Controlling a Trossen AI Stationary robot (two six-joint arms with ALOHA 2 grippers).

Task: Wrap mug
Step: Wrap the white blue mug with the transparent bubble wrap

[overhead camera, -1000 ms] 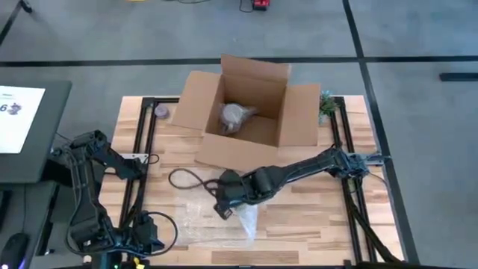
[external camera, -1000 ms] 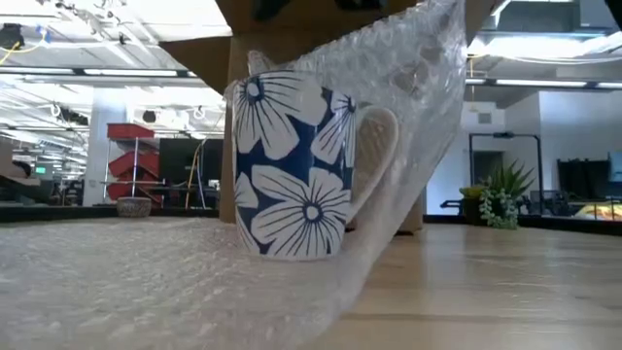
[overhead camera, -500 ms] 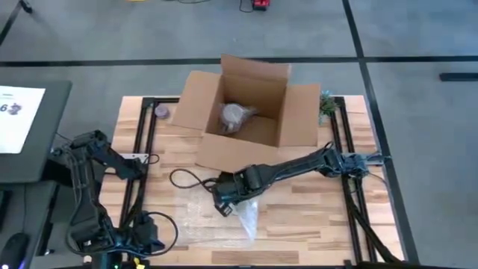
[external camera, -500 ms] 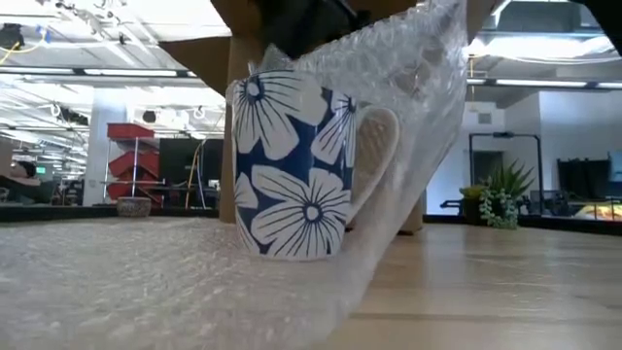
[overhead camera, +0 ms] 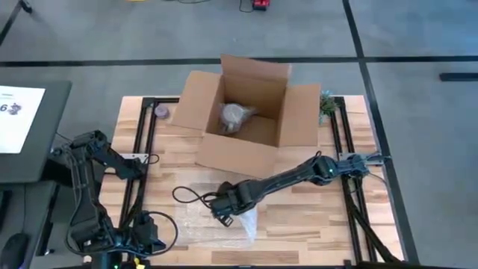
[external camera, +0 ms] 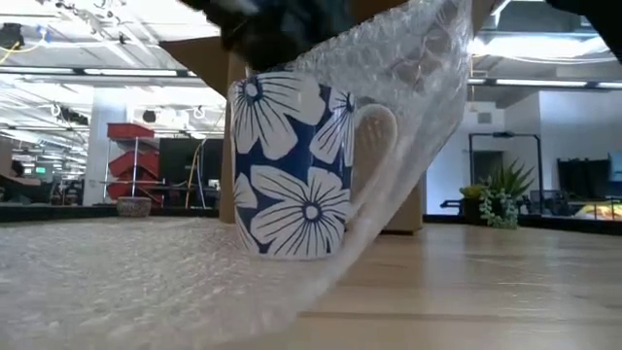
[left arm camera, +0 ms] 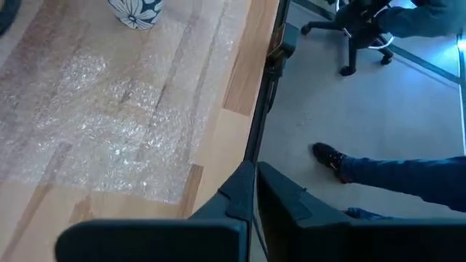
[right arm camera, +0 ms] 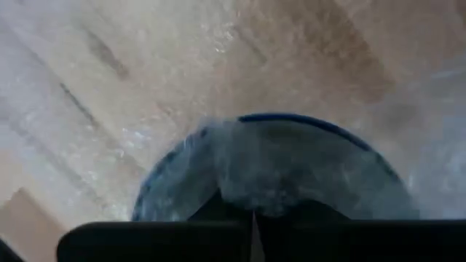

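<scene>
While right fingers [overhead camera: 226, 211] pinch bubble wrap [external camera: 408, 87] over mug [external camera: 292, 170], left fingers [left arm camera: 255, 191] pressed together.

We see even, bright overhead light with soft shadows on the table [overhead camera: 314, 213], ceiling glare in the low view, and a right wrist picture so blurred that the mug's rim looks hazy.

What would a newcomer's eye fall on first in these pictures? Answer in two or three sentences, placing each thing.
First, the blue mug with white flowers standing upright on the bubble wrap, a flap of which is lifted up over its handle side. Above it, the right gripper reaches in from across the table. Behind, at the table's far edge, stands an open cardboard box.
</scene>
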